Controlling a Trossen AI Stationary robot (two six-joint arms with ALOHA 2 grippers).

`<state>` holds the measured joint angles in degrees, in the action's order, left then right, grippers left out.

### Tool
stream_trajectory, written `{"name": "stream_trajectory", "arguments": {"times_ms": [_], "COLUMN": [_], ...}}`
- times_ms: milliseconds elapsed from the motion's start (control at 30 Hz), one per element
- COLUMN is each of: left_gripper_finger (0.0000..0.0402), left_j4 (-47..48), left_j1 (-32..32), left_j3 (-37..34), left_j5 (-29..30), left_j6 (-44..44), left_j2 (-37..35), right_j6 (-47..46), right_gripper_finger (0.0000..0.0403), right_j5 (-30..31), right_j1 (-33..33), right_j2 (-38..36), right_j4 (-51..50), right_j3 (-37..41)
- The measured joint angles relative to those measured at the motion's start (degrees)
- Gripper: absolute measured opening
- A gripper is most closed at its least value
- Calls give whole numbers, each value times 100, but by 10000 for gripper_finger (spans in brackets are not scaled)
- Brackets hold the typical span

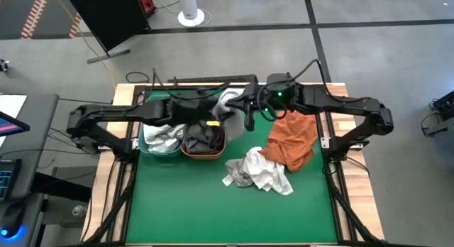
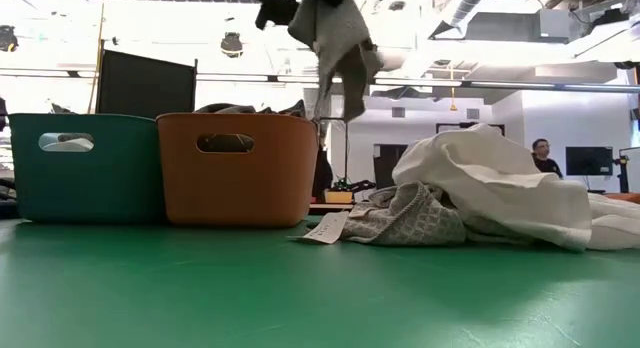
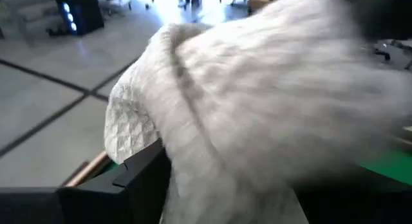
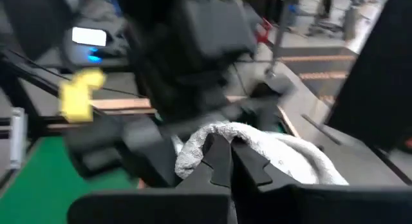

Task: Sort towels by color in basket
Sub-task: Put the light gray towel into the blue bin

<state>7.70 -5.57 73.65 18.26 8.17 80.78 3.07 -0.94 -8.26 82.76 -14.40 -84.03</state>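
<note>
The right gripper, pinched shut on a grey waffle towel, holds it aloft at the orange basket's one o'clock, likely for handing over to the left gripper, which gapes alongside

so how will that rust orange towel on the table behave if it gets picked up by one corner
Probably floppy: the rust orange towel lies crumpled in folds. It would likely hang and trail like the grey towel dangling in the low view. Probably light, unlikely to slip.
</note>
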Motion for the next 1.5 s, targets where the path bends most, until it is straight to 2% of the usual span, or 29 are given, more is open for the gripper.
{"name": "stream_trajectory", "arguments": {"times_ms": [167, 267, 367, 500, 533, 567, 667, 833, 967, 1067, 1200, 1333, 1500], "left_gripper_finger": [280, 253, 185, 53, 30, 23, 24, 24, 23, 23, 23, 23, 23], "left_j4": [-578, -722, -784, -602, -507, -390, 322, 2529, 4351, 5356, 5264, 4590, 3821], "left_j1": [-81, -82, -84, -180, -220, -271, -434, -893, -1280, -1523, -1784, -2124, -2538], "left_j3": [0, 0, 0, -2, -2, -2, -2, -2, -1, -8, -505, -1482, -2820], "left_j5": [-3, 3, 52, 202, 230, 239, 316, 823, 1414, 1864, 2048, 1402, 702], "left_j6": [-90, -181, -317, -332, -302, -260, -38, 942, 1774, 2146, 2004, 1830, 2336], "left_j2": [271, 275, 214, 46, -19, -107, -473, -1286, -1765, -1897, -1943, -1937, -1937], "right_j6": [0, -2, 0, -2, -2, -2, -55, -399, -520, -520, -603, -770, -1080], "right_gripper_finger": [20, 28, 49, 92, 105, 119, 163, 221, 237, 237, 231, 225, 224], "right_j5": [-134, -139, -139, -141, -141, -141, -125, -61, -30, -30, -30, -30, -30], "right_j1": [77, 82, 77, 77, 64, 49, -26, -229, -312, -310, -310, -298, -182], "right_j2": [-62, -108, -111, -107, -107, -113, -150, -190, -190, -190, -190, -190, -190], "right_j4": [69, 102, 109, 88, 88, 86, 4, -209, -299, -295, -295, -320, -452], "right_j3": [0, 0, 0, 0, 0, 0, 0, 0, 0, 0, 0, 0, 0]}}
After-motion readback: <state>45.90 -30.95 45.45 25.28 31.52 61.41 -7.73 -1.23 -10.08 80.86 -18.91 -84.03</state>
